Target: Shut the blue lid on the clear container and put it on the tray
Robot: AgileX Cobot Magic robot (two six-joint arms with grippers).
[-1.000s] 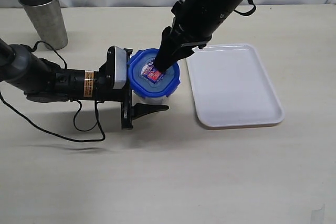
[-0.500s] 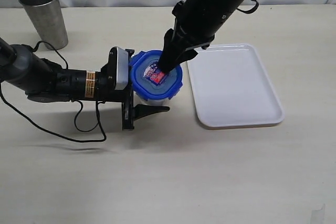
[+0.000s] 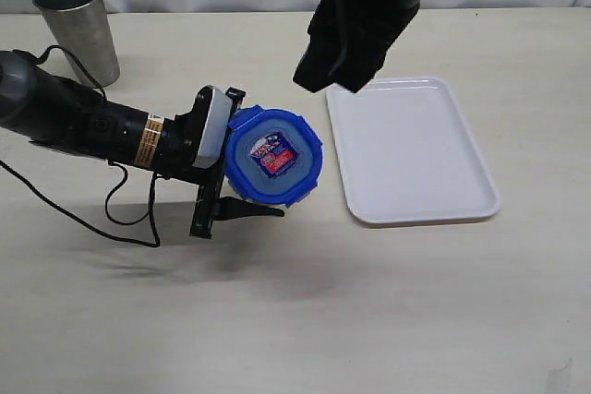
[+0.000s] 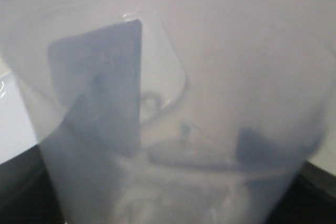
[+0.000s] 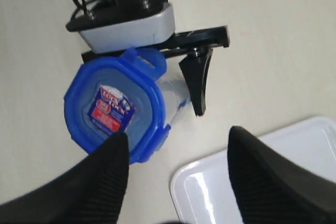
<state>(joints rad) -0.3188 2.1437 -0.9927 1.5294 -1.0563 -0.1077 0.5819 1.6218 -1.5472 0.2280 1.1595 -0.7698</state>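
The blue lid (image 3: 273, 155) sits on top of the clear container (image 5: 174, 97), its red-and-blue sticker facing up. My left gripper (image 3: 244, 160) is shut on the clear container from the left, with one black finger (image 3: 242, 212) showing below the lid. In the left wrist view the clear container (image 4: 210, 77) fills the picture and the fingers are only dark shapes through the plastic. My right gripper (image 3: 330, 80) hangs open above the table, between the lid and the white tray (image 3: 416, 154), touching neither. The blue lid (image 5: 113, 106) and the tray's corner (image 5: 262, 182) lie below my right gripper (image 5: 178, 137).
A grey metal cup (image 3: 78, 25) stands at the back left. The left arm's black cable (image 3: 120, 219) loops on the table in front of that arm. The tray holds nothing.
My right gripper has lifted off the lid and moved up and to the right. The left arm has swung slightly, and the lidded container now sits a little lower in the exterior view.
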